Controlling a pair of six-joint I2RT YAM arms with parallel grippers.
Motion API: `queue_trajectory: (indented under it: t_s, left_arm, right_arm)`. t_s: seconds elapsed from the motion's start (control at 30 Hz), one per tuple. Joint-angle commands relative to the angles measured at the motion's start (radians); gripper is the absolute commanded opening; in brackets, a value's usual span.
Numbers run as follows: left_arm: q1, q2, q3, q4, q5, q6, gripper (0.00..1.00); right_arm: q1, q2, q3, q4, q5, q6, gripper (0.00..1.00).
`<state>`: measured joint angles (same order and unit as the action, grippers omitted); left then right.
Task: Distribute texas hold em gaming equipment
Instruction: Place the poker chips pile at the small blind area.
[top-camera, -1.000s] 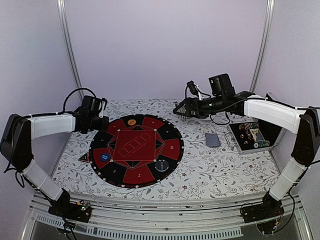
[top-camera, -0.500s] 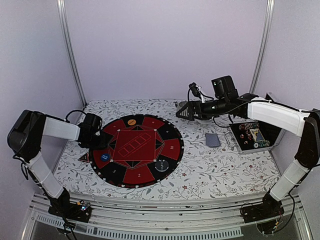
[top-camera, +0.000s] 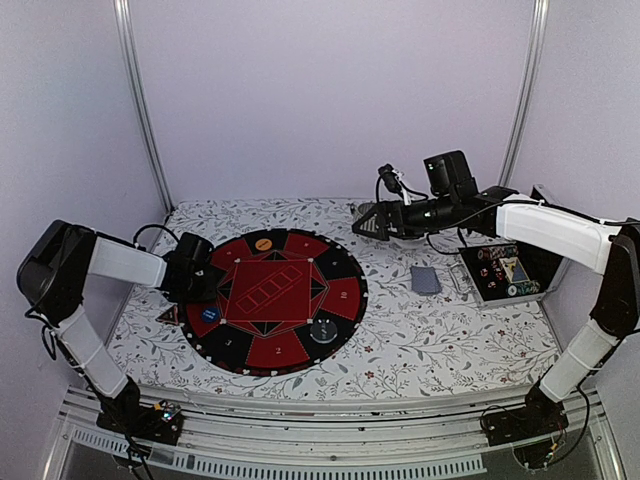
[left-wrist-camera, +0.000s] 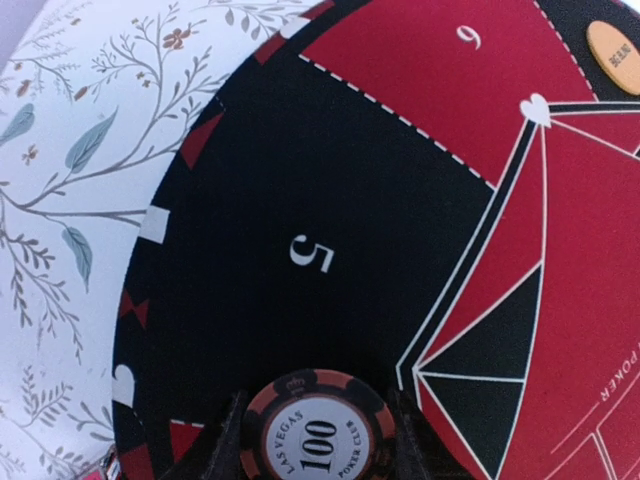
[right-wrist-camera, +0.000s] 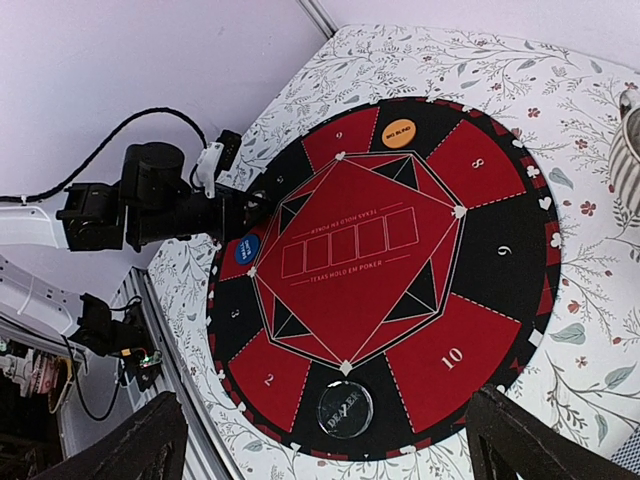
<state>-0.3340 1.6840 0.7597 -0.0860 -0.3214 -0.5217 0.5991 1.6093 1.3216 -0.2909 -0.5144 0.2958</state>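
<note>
L gripper (top-camera: 210, 280) pinches poker chip (left-wrist-camera: 318, 432) low over mat (top-camera: 345, 262) seg 5, prob to seat it; R gripper (top-camera: 362, 222) spread wide, empty, beyond mat.

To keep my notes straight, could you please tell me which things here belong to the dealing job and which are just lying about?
Job: 100 chip in the left gripper; orange chip; blue chip; grey-blue card deck; round mat.
Lying about: ribbed cup.
</note>
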Motion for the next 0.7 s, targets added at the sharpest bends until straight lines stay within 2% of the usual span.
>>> queue_trajectory:
  t_s: [0.0,0.13,0.27,0.5,0.67]
  left_arm:
    - [-0.065,0.015,-0.016,-0.068,-0.100,-0.087,0.11]
    - [-0.071,0.009,-0.020,-0.077,-0.118,-0.122,0.15]
    - [-0.072,0.011,-0.019,-0.077,-0.120,-0.121,0.29]
    - [-0.071,0.014,-0.013,-0.098,-0.122,-0.142,0.33]
    - [-0.071,0.016,-0.003,-0.121,-0.110,-0.154,0.42]
  right_arm:
    - [-0.005,-0.023,0.015,0.002,-0.028,0.005,0.99]
    - [-0.005,-0.026,0.024,0.002,-0.032,0.006,0.99]
    - [-0.005,-0.031,0.025,0.001,-0.035,0.008,0.99]
    - [-0.005,-0.051,0.027,-0.005,-0.033,0.007,0.99]
    - [-0.006,-0.067,0.028,-0.011,-0.027,0.005,0.99]
